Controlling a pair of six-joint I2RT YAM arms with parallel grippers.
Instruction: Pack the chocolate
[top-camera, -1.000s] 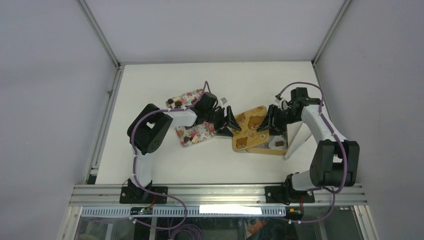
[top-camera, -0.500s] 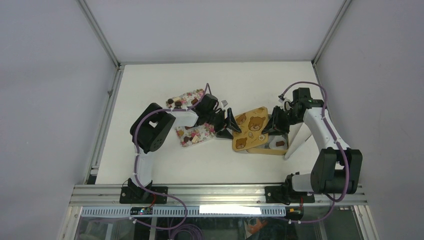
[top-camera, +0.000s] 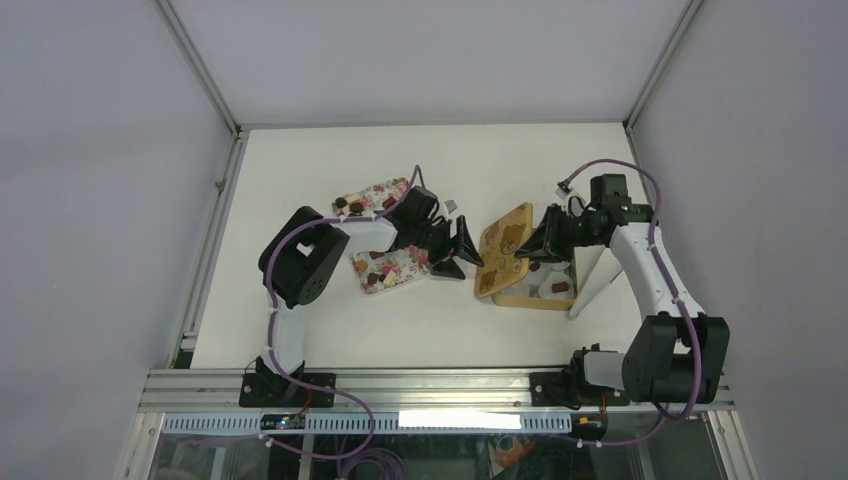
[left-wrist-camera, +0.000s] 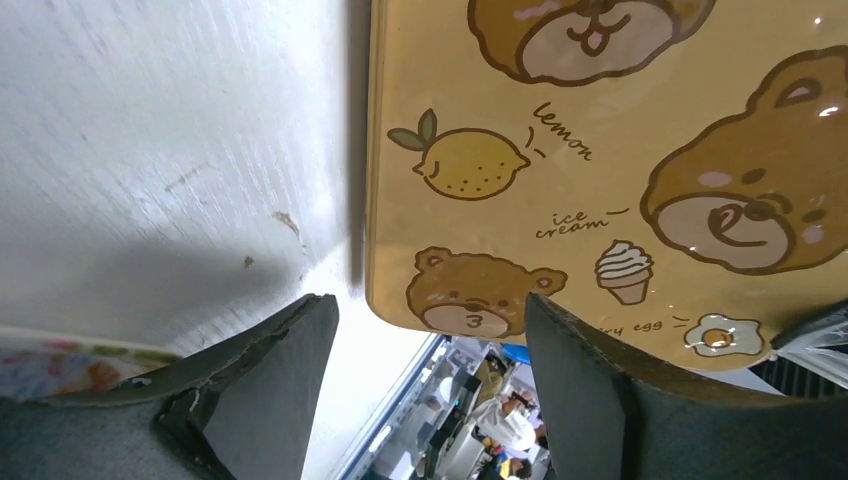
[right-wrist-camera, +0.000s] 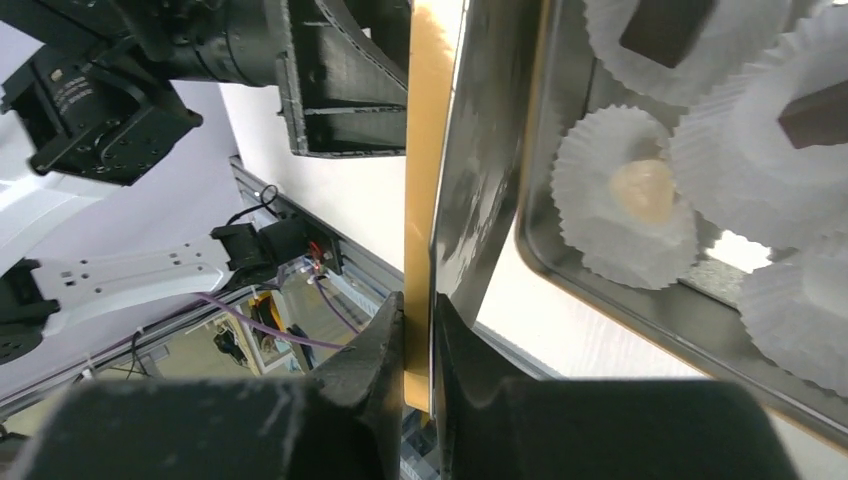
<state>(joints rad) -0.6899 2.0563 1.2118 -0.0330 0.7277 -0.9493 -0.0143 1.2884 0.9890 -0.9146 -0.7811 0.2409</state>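
Observation:
A yellow bear-print tin lid (top-camera: 503, 250) stands tilted up on its left edge over the open tin (top-camera: 547, 299). My right gripper (top-camera: 535, 247) is shut on the lid's right rim; in the right wrist view the lid edge (right-wrist-camera: 420, 150) sits between my fingers (right-wrist-camera: 418, 340). The tin (right-wrist-camera: 600, 290) holds white paper cups (right-wrist-camera: 600, 160) with dark chocolates (right-wrist-camera: 665, 25) and a cream one (right-wrist-camera: 640, 190). My left gripper (top-camera: 466, 254) is open and empty at the lid's left edge (left-wrist-camera: 600, 150), fingers (left-wrist-camera: 290, 370) astride its corner without touching. More chocolates (top-camera: 346, 206) lie on the floral tray.
One pink floral tray lies under the left arm, left of the lid. A white slanted panel (top-camera: 597, 275) stands right of the tin. The aluminium rail (top-camera: 430, 385) runs along the near table edge.
The right gripper has lifted the lid's right rim, so the lid went from tilted over the tin to standing steeper, uncovering more of the cups. The left gripper stayed open at the lid's left edge.

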